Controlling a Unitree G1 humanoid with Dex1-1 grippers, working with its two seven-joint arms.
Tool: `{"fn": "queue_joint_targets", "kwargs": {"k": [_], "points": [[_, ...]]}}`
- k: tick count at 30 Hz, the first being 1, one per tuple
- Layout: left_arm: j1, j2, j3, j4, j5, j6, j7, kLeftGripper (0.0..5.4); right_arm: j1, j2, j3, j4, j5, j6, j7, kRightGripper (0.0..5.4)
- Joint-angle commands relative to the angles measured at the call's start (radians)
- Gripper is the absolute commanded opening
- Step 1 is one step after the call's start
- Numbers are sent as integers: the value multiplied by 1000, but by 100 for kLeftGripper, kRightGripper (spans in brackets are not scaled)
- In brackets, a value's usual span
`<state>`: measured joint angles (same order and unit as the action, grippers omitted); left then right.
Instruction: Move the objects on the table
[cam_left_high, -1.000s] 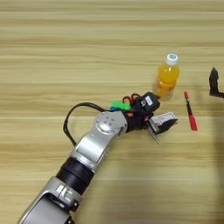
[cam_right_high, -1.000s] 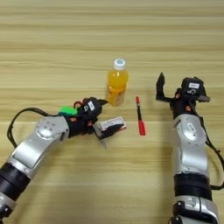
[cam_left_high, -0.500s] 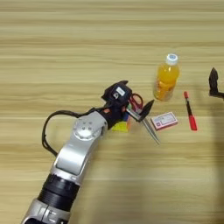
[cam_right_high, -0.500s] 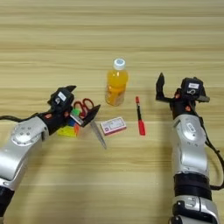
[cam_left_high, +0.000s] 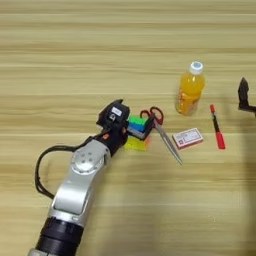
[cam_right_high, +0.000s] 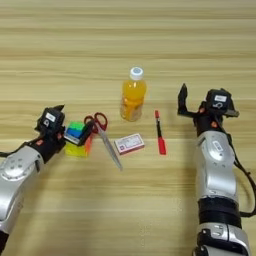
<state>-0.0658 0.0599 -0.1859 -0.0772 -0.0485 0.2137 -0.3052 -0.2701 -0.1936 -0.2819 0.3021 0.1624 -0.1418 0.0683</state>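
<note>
While my left gripper reaches in from the lower left in the left eye view, its black fingers sit at the multicoloured puzzle cube, spread wide, not clenched on it. Just right of the cube lie the red-handled scissors, blades pointing toward me and to the right. Next comes the small red-and-white flat box, then the slim red pen, apart from the box. The orange juice bottle stands upright behind them on the tabletop.

Over in the right eye view, my right gripper hangs to the right of the pen, well apart from everything; its fingers are spread.
</note>
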Motion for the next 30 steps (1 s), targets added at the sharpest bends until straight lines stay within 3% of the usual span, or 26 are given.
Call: {"fn": "queue_joint_targets", "kwargs": {"k": [1, 23, 30], "points": [[8, -1, -6, -22, -23, 28, -15, 537, -20, -3, 2, 8, -3, -7, -9, 540], [16, 8, -11, -10, -35, 39, -16, 537, -31, -1, 3, 24, -4, -14, -9, 540], [24, 13, -11, -19, -44, 102, -13, 537, -30, 0, 4, 22, -5, -12, -11, 540]]}}
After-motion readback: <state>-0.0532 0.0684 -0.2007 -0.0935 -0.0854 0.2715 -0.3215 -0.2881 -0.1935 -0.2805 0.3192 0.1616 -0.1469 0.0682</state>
